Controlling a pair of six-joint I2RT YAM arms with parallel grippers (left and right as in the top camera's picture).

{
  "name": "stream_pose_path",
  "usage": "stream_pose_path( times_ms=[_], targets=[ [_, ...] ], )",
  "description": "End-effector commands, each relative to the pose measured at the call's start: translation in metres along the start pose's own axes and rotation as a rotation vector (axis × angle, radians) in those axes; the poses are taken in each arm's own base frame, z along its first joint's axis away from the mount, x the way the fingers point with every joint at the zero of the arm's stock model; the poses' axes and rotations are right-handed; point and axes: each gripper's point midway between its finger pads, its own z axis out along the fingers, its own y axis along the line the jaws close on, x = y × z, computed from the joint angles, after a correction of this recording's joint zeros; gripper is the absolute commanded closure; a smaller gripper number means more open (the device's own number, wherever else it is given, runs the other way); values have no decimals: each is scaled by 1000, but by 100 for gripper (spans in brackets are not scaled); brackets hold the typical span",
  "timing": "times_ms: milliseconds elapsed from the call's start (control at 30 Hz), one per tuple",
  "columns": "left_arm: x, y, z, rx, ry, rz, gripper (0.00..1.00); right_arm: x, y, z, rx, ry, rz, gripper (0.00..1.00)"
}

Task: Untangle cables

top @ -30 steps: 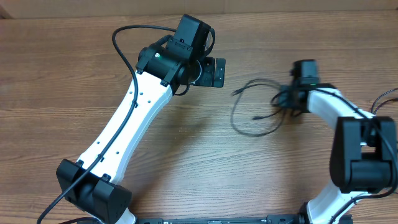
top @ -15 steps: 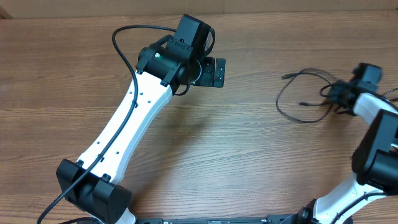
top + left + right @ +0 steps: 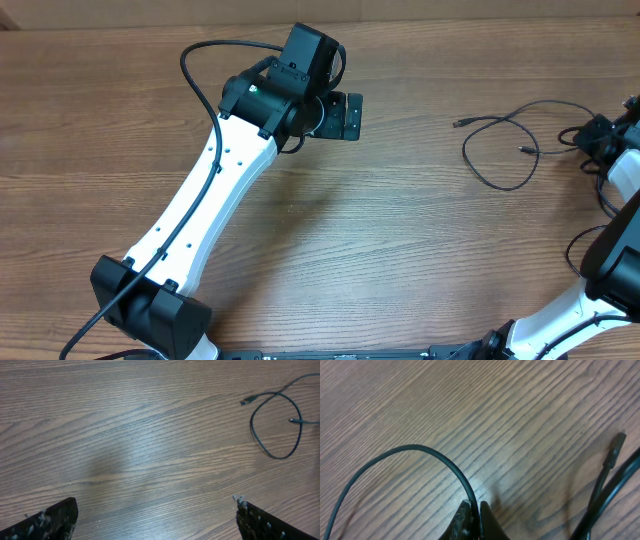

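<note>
Black thin flexible cable (image 3: pixel 415 446) arcs leftward out of the pressed-together fingertips of the right gripper (image 3: pixel 472 512), which pinches it over the brown wood-grain table (image 3: pixel 520 405). A small black plug (image 3: pixel 615 447) lies right of those fingers. The left gripper (image 3: pixel 155 515), on its outstretched arm, holds its fingers spread wide and empty; the cable's loop lies far ahead, to their right.

Open table (image 3: pixel 400 250) separates the left gripper (image 3: pixel 345 117) from the cables (image 3: pixel 251 422).

No text, label, brand, number or sign is readable, neither on the table (image 3: pixel 125 435) nor on the cables (image 3: pixel 280 457).
</note>
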Motion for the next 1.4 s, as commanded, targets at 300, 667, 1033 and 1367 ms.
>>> stream_pose_path(
  times_ms=[300, 667, 1033, 1367],
  targets=[
    [-5, -6, -11, 23, -25, -10, 1, -162, 46, -88, -78, -253, -22, 96],
    [-5, -6, -11, 23, -25, -10, 1, -321, 52, -281, -27, -772, 32, 96],
    [-5, -6, -11, 23, -25, -9, 1, -309, 41, -289, -13, -685, 26, 96],
    [-5, -6, -11, 23, -25, -9, 1, -195, 86, -226, -278, -138, -29, 12]
  ],
)
